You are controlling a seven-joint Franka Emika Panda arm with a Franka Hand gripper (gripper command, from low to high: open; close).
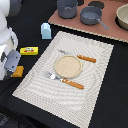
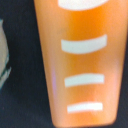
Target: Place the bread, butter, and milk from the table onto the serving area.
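While our white gripper [image 1: 11, 67] hangs over it, jaw state unclear, the oblong golden-brown bread loaf [image 2: 80, 60] lies directly beneath us on the wide black table [image 1: 107, 100], beside the striped placemat [image 1: 95, 70]

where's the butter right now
The butter lies flat on the black table at the exterior view's left, just off the serving area, with the milk beyond it and the bread nearer the camera.
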